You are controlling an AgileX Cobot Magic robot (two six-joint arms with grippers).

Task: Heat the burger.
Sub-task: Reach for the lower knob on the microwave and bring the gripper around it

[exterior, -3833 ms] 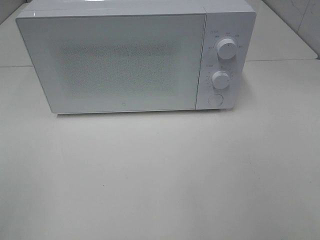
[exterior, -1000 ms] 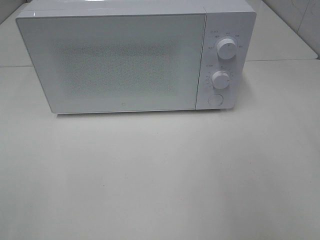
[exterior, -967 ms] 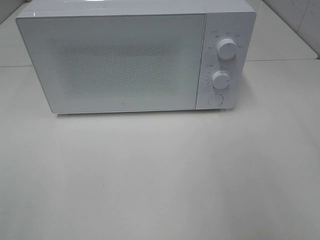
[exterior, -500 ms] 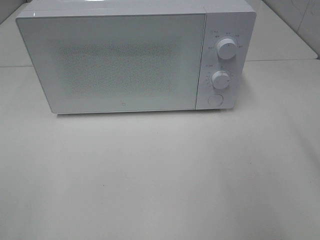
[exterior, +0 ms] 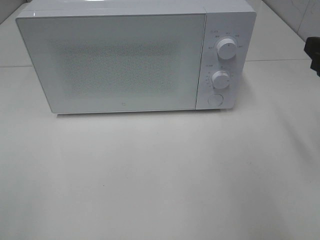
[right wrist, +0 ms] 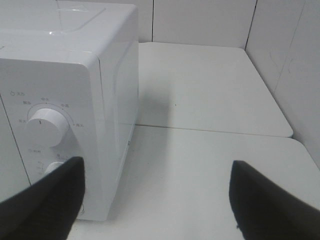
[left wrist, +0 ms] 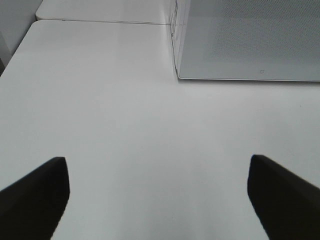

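Burger out of sight, microwave (exterior: 125,60) shut at the far edge of the tabletop (exterior: 160,175). Both left fingers (left wrist: 35,195) and right fingers (right wrist: 270,200) spread wide, empty.

Speckled door (exterior: 115,62) hides the inside of the microwave (exterior: 230,17); dial markings (exterior: 226,34) unreadably small; dark shape (exterior: 314,52), perhaps the right arm, edge-cropped.

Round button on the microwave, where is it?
In the high view, the round button sits low on the right of the microwave, below the lower knob.

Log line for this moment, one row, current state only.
microwave: door shut | burger: not in view | left jaws: open, empty | right jaws: open, empty
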